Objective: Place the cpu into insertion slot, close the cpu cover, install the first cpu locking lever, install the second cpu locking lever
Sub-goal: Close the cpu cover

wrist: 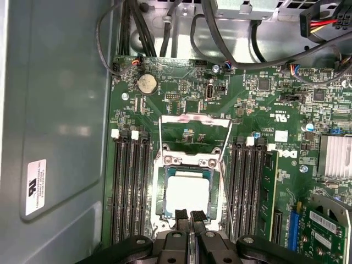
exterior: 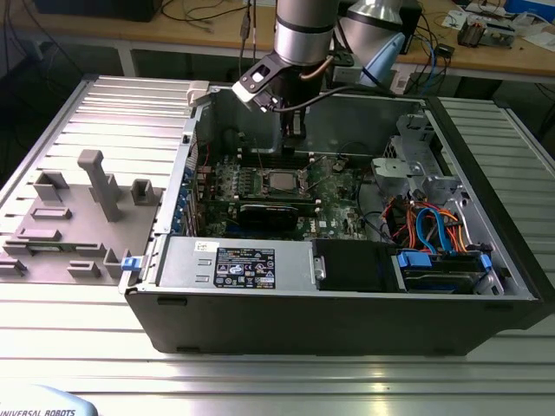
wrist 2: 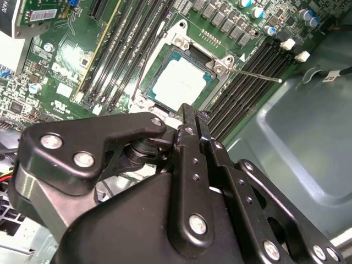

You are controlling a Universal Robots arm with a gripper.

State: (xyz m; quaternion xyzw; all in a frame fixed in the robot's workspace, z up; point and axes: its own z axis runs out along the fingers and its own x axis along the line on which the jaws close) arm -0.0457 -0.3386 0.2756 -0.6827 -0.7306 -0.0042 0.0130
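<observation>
Inside the open computer case (exterior: 347,321), laid on its side on the bench (exterior: 260,381) so that the green circuit board faces upward, the cpu (wrist: 187,192) is seen seated flat in the insertion slot (wrist: 163,190), with its silvery top framed by the socket's rim. The cpu cover (wrist: 195,120) is swung up and back from its hinged edge, so that bare board is seen through its square window and the chip is left exposed. The cover is therefore judged not yet closed. A thin locking lever (wrist 2: 256,75) is stretched out from the socket across the memory slots (wrist 2: 247,91), apparently unlatched, which would explain why the cover can stand free. The hand (wrist: 189,215) is poised well above the socket. Its fingers (wrist: 180,215) are drawn together, with barely a sliver between them and nothing clamped there. The chip is not touched. As the chip lies in place and the hand is empty, the placing is judged complete.
</observation>
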